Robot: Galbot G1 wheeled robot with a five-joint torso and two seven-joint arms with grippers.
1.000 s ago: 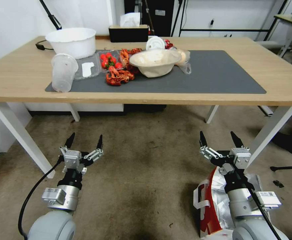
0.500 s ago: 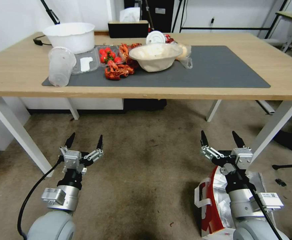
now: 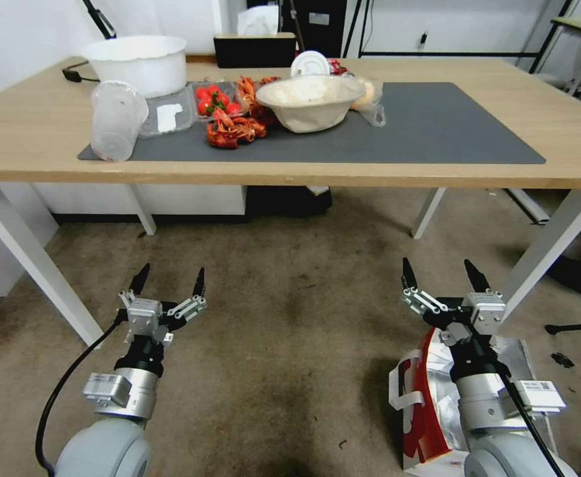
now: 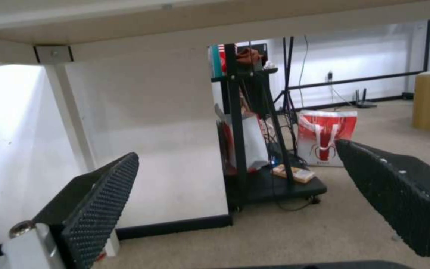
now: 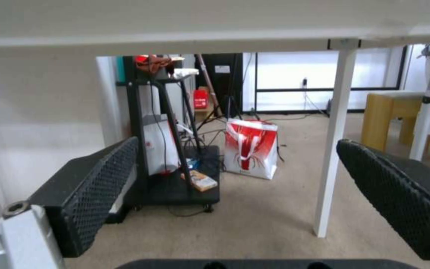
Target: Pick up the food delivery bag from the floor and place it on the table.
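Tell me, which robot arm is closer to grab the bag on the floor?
Probably the right. The right gripper hangs open directly above the bag on the floor, while the left gripper, also open, is over bare carpet, well aside.

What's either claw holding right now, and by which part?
Nothing. Left claw and right claw are both open and empty above the floor; the bag stands on the floor under the right arm, ungripped.
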